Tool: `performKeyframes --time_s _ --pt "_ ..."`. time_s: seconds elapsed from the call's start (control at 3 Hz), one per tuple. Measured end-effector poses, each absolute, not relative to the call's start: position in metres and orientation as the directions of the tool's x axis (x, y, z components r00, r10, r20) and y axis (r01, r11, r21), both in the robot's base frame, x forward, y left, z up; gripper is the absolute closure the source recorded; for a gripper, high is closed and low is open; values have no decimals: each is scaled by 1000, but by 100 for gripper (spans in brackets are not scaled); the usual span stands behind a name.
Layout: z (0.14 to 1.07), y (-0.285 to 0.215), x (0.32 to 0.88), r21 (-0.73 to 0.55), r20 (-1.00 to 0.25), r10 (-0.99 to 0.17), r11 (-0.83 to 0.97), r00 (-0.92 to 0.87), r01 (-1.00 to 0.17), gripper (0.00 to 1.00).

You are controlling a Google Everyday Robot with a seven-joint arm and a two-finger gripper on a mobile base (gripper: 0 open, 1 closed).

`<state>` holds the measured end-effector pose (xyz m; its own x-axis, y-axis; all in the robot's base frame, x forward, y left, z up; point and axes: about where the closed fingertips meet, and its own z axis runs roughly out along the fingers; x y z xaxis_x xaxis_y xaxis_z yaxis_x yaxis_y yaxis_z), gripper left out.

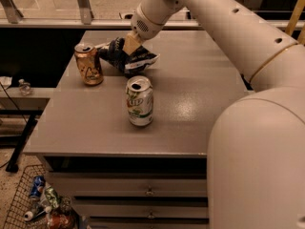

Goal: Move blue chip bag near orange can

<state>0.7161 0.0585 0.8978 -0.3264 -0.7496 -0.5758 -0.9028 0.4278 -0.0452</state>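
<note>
The blue chip bag [125, 57], dark navy and crumpled with pale edges, lies on the grey table [190, 89] just right of the orange can [88, 64], which stands upright at the back left. The bag's left end reaches almost to the can. My gripper [127, 46] comes down from the upper right over the middle of the bag, with its tan fingers [132, 43] pressed into it.
A white-and-green can [139, 100] stands upright in front of the bag, near the table's middle. Drawers [148, 192] sit below the table's front edge. A wire basket with cans [40, 205] is on the floor at the lower left.
</note>
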Motion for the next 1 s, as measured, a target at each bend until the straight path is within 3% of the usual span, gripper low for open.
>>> performKeyframes --time_s 0.67,1.0 --pt "892 63 716 -39 -571 -753 422 -327 -906 18" --pt "889 65 716 -35 -569 -755 420 -327 -907 0"
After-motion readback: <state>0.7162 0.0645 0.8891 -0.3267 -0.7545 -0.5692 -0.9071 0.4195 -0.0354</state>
